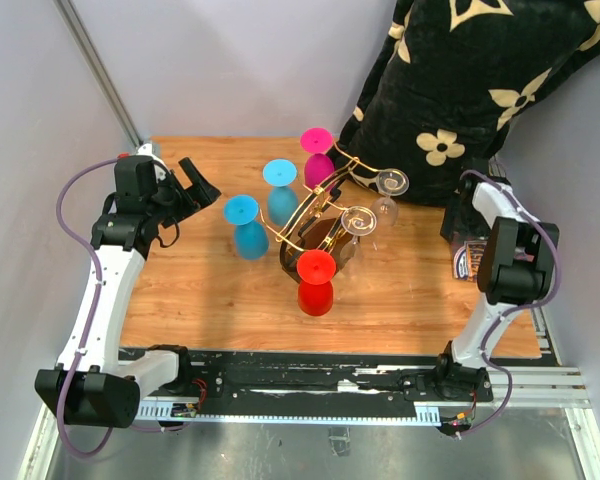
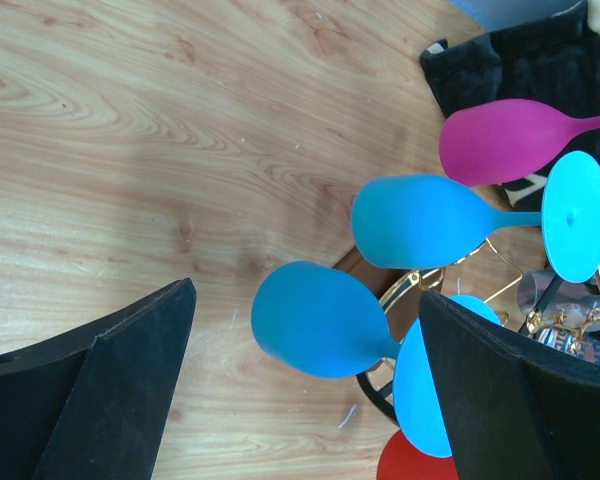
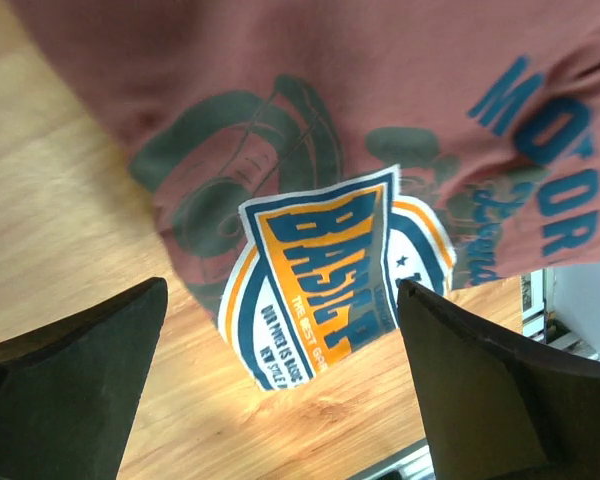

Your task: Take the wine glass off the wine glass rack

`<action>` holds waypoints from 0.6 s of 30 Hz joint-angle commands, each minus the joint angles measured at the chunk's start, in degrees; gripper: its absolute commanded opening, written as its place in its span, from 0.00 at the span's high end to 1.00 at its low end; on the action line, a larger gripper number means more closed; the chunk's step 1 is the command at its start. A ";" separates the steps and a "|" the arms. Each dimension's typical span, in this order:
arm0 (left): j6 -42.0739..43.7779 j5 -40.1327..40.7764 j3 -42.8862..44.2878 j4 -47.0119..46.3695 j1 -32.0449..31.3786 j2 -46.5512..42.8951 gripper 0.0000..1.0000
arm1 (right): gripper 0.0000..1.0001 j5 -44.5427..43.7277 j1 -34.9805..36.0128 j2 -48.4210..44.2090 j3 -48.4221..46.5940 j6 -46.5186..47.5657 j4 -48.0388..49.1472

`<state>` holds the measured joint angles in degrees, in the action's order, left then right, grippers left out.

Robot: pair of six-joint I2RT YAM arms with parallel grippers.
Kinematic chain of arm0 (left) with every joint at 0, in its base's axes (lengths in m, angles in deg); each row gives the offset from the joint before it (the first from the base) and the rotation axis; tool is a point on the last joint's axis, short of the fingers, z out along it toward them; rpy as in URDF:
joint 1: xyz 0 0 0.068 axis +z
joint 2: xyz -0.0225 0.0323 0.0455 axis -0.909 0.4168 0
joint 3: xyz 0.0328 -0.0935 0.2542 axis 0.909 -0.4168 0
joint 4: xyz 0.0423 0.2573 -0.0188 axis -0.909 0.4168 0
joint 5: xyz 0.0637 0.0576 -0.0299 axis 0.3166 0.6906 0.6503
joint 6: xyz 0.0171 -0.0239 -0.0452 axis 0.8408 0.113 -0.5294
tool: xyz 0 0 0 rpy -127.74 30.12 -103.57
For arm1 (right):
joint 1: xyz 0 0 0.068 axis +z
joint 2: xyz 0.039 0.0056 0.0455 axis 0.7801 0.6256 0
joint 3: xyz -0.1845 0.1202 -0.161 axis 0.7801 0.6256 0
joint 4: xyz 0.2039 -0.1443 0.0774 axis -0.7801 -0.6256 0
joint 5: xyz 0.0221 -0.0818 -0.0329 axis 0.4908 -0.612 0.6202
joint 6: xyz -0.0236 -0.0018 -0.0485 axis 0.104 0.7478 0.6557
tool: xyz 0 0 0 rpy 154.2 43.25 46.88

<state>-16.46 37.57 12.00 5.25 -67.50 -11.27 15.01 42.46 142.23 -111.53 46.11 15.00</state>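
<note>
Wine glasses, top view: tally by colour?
blue glasses: 2
magenta glass: 1
red glass: 1
clear glasses: 2
Total: 6

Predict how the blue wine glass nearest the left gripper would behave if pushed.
The blue wine glass is tall, slim and inverted, foot uppermost, so it probably tilts easily. Its rounded bowl would likely roll once down.

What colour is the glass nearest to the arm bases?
The glass is red, clearest in the top external view.
</note>
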 commanded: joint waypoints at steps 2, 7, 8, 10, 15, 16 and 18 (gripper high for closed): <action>0.82 -0.10 0.63 1.20 -0.24 -1.78 0.00 | 0.02 -4.78 -2.72 6.61 0.53 -1.68 -8.02; 0.27 0.97 0.56 1.31 -0.29 -1.69 0.00 | 0.02 -12.22 -3.44 3.73 -2.11 -3.54 -10.68; -0.04 1.02 0.64 1.28 -0.25 -1.45 0.00 | 0.02 -12.65 -2.36 1.16 -2.06 -3.61 -10.13; -0.33 1.28 0.93 1.28 -0.24 -0.99 0.00 | 0.02 -11.67 1.21 -5.82 -1.68 -3.23 -8.43; 0.06 2.13 1.66 1.62 -0.25 -0.12 0.00 | 0.01 20.81 3.46 -20.21 0.21 -3.37 -0.77; 0.21 2.07 1.85 1.73 -0.24 -0.04 0.00 | 0.01 26.64 3.46 -22.61 1.05 -4.48 1.44; 0.35 2.03 2.18 1.87 -0.24 0.14 0.00 | 0.02 35.20 3.46 -26.24 2.70 -7.89 6.83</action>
<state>-16.66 39.19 12.05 6.59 -67.50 -11.66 26.88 46.04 121.64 -111.79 43.33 13.62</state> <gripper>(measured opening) 0.996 0.995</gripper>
